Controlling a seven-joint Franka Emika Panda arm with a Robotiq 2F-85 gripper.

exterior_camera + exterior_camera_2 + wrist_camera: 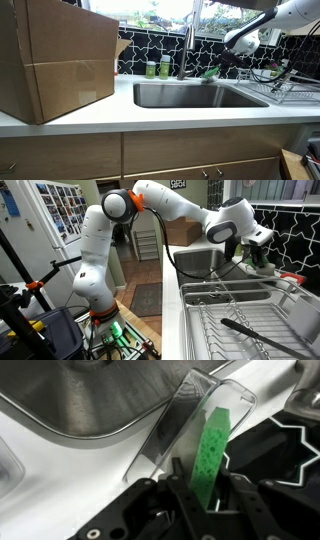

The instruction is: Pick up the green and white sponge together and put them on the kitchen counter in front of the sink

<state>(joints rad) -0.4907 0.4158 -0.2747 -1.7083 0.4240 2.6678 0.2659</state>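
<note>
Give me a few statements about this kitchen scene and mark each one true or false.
1. A cardboard box stands on the counter. True.
2. The sink is full of dishes. False: the basin looks empty.
3. The sponge is green. True.
4. The gripper hangs over the cardboard box. False: it is at the sponge, on the far side of the faucet from the box, with its jaws apart.

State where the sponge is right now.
In the wrist view the sponge stands on edge between the tool's fingers, by a clear holder; in an exterior view it is behind the sink, beside the faucet.
</note>
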